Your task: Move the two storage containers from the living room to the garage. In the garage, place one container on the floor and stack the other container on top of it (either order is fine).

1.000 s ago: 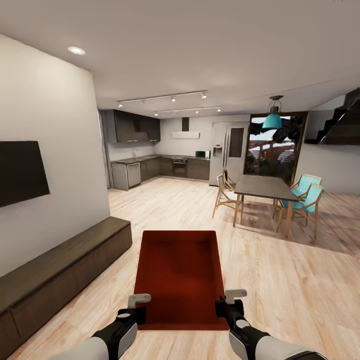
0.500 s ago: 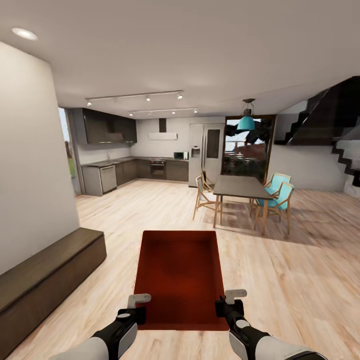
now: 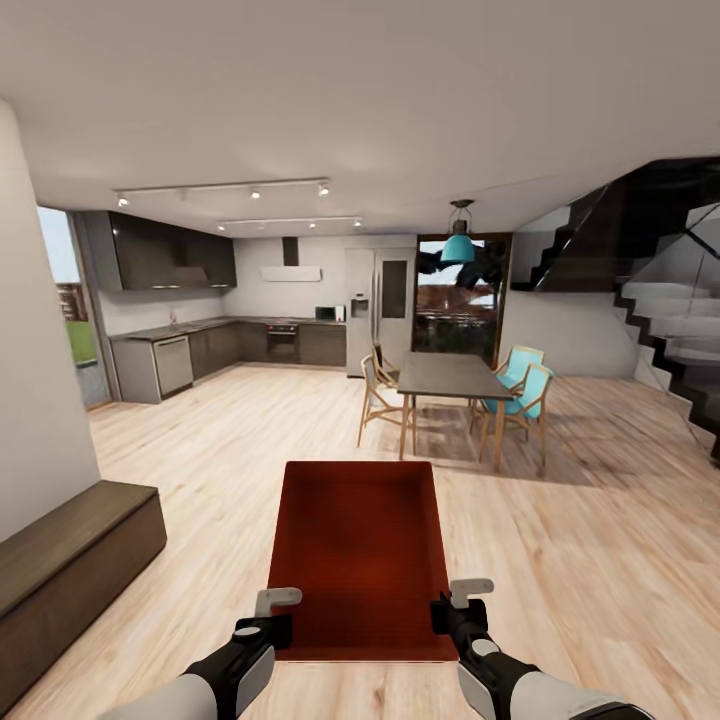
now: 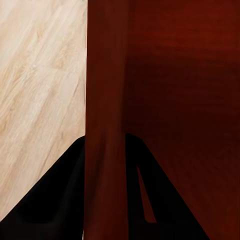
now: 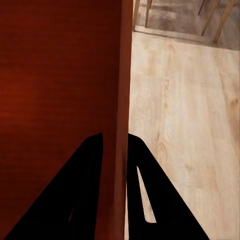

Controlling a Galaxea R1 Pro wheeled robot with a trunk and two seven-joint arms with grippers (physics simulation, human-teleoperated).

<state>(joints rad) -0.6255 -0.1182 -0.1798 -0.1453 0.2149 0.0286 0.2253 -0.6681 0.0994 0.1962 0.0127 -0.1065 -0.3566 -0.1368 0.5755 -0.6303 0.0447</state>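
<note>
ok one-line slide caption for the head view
Both hands, left and right, grip an orange-red open-top plastic bin above light wood-plank floor, facing the kitchen.

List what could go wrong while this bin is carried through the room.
1. The storage container is held only by thin wall pinches: the left gripper and right gripper each straddle one side wall, so a jolt might let it slip or tilt.
2. The dining table and chairs stand ahead to the right; a wide turn could clip them.
3. The low dark cabinet sits close on the left.
</note>
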